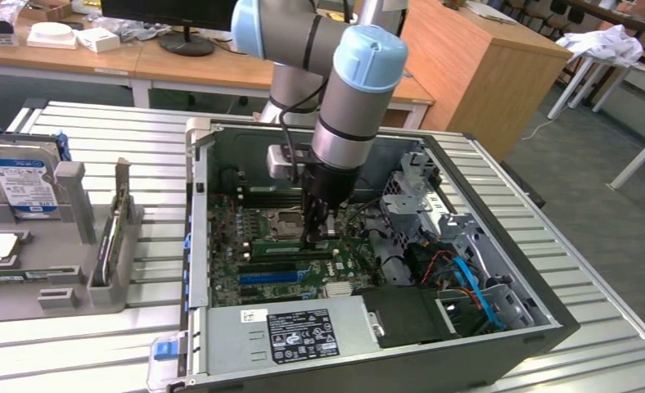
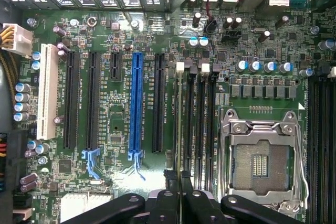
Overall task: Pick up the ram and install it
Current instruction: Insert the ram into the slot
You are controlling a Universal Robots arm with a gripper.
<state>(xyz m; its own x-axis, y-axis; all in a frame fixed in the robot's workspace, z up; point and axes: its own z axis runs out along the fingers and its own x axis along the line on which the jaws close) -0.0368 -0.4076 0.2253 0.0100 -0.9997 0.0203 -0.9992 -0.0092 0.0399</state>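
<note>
Green all over the bottom of the open computer box (image 1: 197,246): a big flat board (image 2: 121,182) full of tiny parts. Grey and light-blue robot arm (image 1: 350,98) pointing straight down into the box, with the black pincer (image 1: 317,236) at its tip low over the board. Pincer squeezed together on the ram (image 2: 180,129), one of the black fingers (image 2: 168,198) on each flat side. Ram standing on its thin edge (from the wrist, just a skinny line), in line with the outermost of the thin black slots (image 2: 202,124), on the side away from the square metal chip seat (image 2: 262,156). Small white clip (image 2: 180,67) at the far end of that line. From outside, the same ram (image 1: 281,246) seen as a thin green stick along the slots, right under the pincer. Cannot tell whether pushed all the way down. Long blue slot (image 2: 137,103) and a white slot (image 2: 48,90) further off on the board, apart from the fingers. Grey box (image 1: 235,336) with a black-and-white sticker at the near edge of the computer box. Computer box resting on a table of silver slats (image 1: 83,119). On the exterior view's left, a grey holder (image 1: 83,262) on the table, with a hard drive (image 1: 22,184) with a blue-and-white sticker standing in it, well apart from the arm.
</note>
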